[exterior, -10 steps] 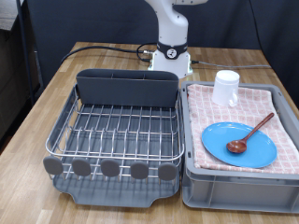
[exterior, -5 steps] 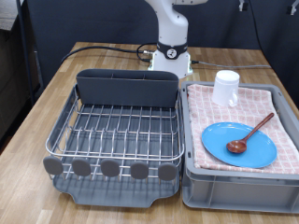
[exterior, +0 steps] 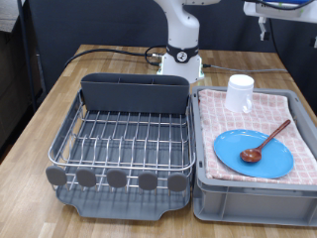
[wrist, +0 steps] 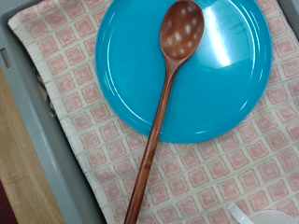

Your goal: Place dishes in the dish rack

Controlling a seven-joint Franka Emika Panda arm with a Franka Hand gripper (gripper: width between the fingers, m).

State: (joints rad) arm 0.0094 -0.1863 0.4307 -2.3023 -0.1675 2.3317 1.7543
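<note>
Honestly, my gripper (exterior: 264, 32) stands fully open; it hangs high above the grey bin (exterior: 238, 193), touching nothing. Below, the wooden spoon (wrist: 166, 98) lies with its bowl on the blue plate (wrist: 224, 84), white mug (exterior: 239, 93) nearby, all on checked cloth (wrist: 84, 121). Dish rack (exterior: 124, 139) sits bare beside the bin

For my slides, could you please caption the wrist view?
Small brown wooden spoon resting bowl-first on the round bright-blue plate, atop pink checked cloth.
</note>
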